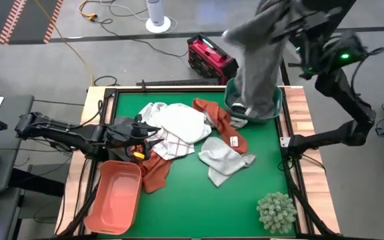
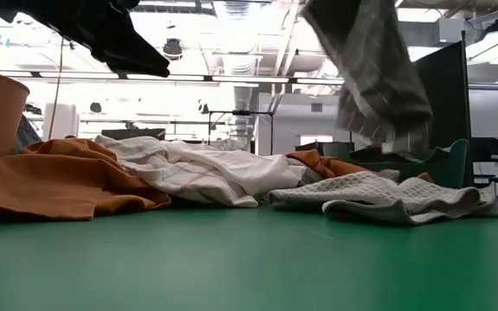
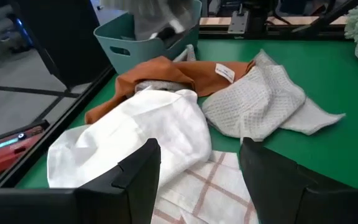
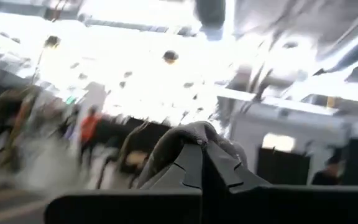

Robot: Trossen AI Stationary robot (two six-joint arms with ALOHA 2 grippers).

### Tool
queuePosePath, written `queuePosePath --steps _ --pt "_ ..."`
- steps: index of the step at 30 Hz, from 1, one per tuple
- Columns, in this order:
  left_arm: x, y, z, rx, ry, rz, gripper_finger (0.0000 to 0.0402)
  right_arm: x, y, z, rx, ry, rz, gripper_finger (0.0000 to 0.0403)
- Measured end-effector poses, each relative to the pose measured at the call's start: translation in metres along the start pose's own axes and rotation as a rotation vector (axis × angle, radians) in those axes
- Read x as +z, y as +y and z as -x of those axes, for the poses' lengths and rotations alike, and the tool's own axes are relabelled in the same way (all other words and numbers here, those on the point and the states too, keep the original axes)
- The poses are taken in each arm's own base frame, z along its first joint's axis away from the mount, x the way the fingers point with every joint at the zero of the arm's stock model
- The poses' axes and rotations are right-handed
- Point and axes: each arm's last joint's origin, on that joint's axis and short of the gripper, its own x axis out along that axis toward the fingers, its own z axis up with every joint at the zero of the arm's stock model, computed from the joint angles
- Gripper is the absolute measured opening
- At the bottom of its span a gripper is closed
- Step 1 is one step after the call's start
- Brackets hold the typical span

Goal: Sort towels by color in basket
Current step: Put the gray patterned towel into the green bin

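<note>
Nearest to the low camera lies bare green table (image 2: 249,259), then the heap of towels. On one side a rust-orange towel (image 2: 59,177) is spread, next to the orange basket (image 1: 115,197), whose inside looks empty from above. In the middle lies a white towel (image 1: 179,123) with a white checked towel (image 3: 204,190) under its edge, and beside these a plain grey towel (image 1: 222,157) with a waffle surface. A second rust-orange towel (image 1: 222,123) with a small label runs from the white one toward the far corner.

The left gripper (image 3: 197,180) hovers well above the white towels with its fingers well apart and nothing between them. It waits there.

Farther back stands the teal basket (image 1: 275,107) at the far right corner of the table. The right gripper (image 4: 204,165) is raised high above it, pinched shut on a fold of the grey checked towel (image 1: 259,53), which hangs down as a long drape. Its lower end is at the basket's opening; I cannot tell if it already touches inside.

I think the step in hand is to drop this grey towel into the teal basket. To do it well, the arm should come lower and let the hanging part settle and fold inside first, staying over the middle of the basket, and only then let go. If it is released from high, part of the cloth may fall over the rim. The spiky plant ball (image 1: 275,210) sits near the front right corner, well apart.
</note>
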Motion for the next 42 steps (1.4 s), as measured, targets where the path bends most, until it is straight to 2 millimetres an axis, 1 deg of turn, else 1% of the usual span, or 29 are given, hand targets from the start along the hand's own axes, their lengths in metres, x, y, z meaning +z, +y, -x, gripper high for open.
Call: queuePosePath --steps 2,4,7,10,12,15,17,20,25,29,33,36,39,42 --pt "0.0 0.0 0.0 0.0 -0.001 0.0 0.021 0.007 -0.008 0.002 -0.019 -0.066 -0.007 0.0019" --pt "0.0 0.0 0.0 0.002 -0.002 0.0 0.021 0.01 -0.014 0.005 -0.013 -0.088 -0.022 0.0019" --pt "0.0 0.0 0.0 0.004 -0.002 0.0 0.021 0.002 -0.015 0.007 0.036 0.0 0.012 0.0019" --pt "0.0 0.0 0.0 0.004 -0.001 0.0 0.021 -0.015 -0.008 0.009 0.115 0.151 0.018 0.0019" --pt "0.0 0.0 0.0 0.004 -0.001 0.0 0.021 -0.027 0.001 0.009 0.161 0.246 0.012 0.0019" --pt "0.0 0.0 0.0 0.005 -0.002 0.001 0.021 -0.045 0.017 0.009 0.208 0.34 -0.023 0.0019" --pt "0.0 0.0 0.0 0.005 -0.005 0.001 0.021 -0.057 0.031 0.007 0.241 0.396 -0.036 0.0019" --pt "0.001 0.0 0.0 0.005 -0.012 0.005 0.021 -0.08 0.056 0.004 0.285 0.473 0.001 0.0019" --pt "0.001 0.0 0.0 0.006 -0.013 -0.006 0.021 -0.112 0.098 -0.01 0.34 0.545 0.057 0.0019" --pt "0.001 0.0 0.0 0.007 -0.013 -0.018 0.021 -0.127 0.12 -0.025 0.334 0.503 0.042 0.0021" --pt "0.001 0.0 0.0 0.008 -0.014 -0.035 0.021 -0.131 0.133 -0.04 0.346 0.39 -0.015 0.0021" --pt "0.001 0.0 0.0 0.008 -0.014 -0.035 0.021 -0.137 0.137 -0.05 0.36 0.332 -0.072 0.0019" --pt "0.001 0.0 0.0 0.008 -0.01 -0.031 0.021 -0.148 0.134 -0.055 0.345 0.375 -0.095 0.0019" --pt "-0.002 0.001 0.002 0.007 0.018 -0.027 0.021 -0.164 0.131 -0.051 0.355 0.52 -0.006 0.0019"
